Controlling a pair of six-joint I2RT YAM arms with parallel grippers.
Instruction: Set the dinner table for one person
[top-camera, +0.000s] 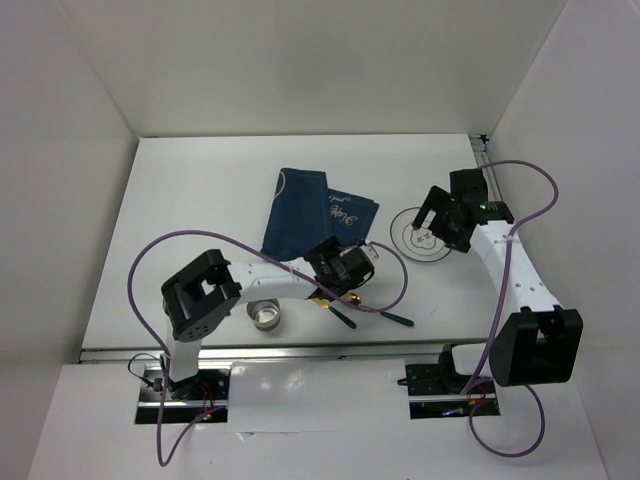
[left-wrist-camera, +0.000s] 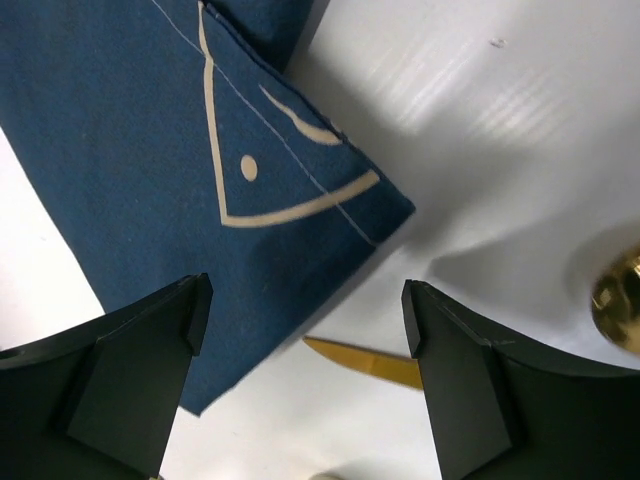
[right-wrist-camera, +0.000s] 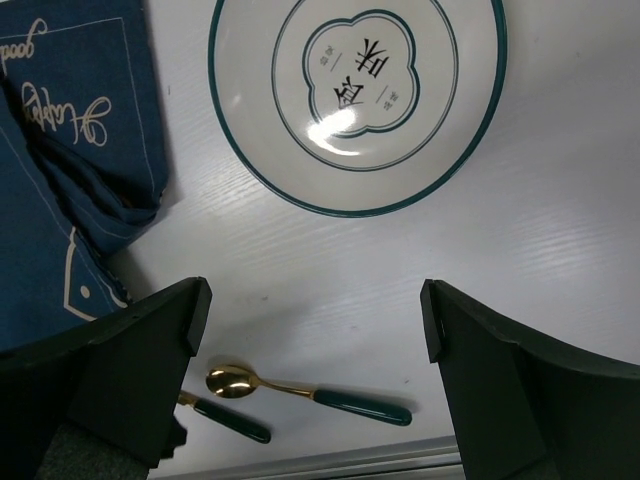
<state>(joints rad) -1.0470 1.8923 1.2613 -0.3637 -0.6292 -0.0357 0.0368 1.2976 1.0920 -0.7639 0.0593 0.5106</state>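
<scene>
Two grippers hang over the dinner table (top-camera: 190, 200), the white top filling the middle of the overhead frame. The left gripper (left-wrist-camera: 305, 310), jaws spread and holding nothing, is above a corner of the blue placemat (left-wrist-camera: 150, 150) at centre frame, with the gold blade of a knife on the table between its fingers. The right gripper (right-wrist-camera: 315, 310), likewise wide and empty, hovers over bare table just below the plate (right-wrist-camera: 357, 100).
</scene>
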